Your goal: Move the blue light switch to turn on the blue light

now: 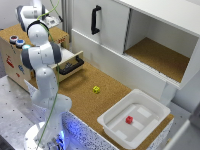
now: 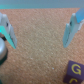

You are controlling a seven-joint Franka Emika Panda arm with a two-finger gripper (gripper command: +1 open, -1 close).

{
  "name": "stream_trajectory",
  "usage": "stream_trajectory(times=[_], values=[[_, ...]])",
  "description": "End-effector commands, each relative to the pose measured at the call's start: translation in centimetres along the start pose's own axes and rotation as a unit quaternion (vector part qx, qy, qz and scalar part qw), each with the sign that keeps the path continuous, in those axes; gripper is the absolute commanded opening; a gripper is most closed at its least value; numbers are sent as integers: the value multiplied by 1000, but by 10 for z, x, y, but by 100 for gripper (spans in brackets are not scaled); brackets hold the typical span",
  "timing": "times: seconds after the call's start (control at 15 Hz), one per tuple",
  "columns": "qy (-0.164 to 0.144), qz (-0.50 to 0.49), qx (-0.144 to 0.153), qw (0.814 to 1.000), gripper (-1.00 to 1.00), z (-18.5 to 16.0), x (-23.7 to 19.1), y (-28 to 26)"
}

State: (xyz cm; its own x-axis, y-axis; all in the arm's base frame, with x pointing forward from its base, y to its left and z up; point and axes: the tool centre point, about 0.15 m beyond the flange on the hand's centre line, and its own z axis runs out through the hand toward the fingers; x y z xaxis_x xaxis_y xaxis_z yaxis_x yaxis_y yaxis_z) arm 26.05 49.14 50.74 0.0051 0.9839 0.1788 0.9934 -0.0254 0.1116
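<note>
Over grainy cork top, gripper (image 2: 40,31) jaws spread; round blue light (image 1: 20,43) beside red one (image 1: 13,38); cube (image 2: 75,70) lettered "G".

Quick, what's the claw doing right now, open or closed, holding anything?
Claw: open, fingers spread wide over the cork surface, holding nothing.

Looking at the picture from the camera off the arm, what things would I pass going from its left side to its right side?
Blue light → robot arm → open drawer → black cabinet handle → yellow cube → red cube in the white tray → open cabinet compartment.
</note>
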Motion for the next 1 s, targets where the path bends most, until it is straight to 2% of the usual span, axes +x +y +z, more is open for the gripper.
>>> stream_trajectory(times=[0.0, 0.07, 0.27, 0.33, 0.53, 0.73, 0.93], values=[[-58, -29, -7, 998, 100, -32, 19, -36], [-67, -26, 6, 997, 100, -31, 22, -55], [-68, -7, 30, 997, 100, -21, 36, -89], [-64, -2, 29, 998, -100, -17, 43, -95], [-74, -8, 19, 997, -100, -3, 50, -106], [-96, 13, 20, 995, -100, 13, 35, -108], [-100, 32, 16, 994, -100, 19, 28, -96]])
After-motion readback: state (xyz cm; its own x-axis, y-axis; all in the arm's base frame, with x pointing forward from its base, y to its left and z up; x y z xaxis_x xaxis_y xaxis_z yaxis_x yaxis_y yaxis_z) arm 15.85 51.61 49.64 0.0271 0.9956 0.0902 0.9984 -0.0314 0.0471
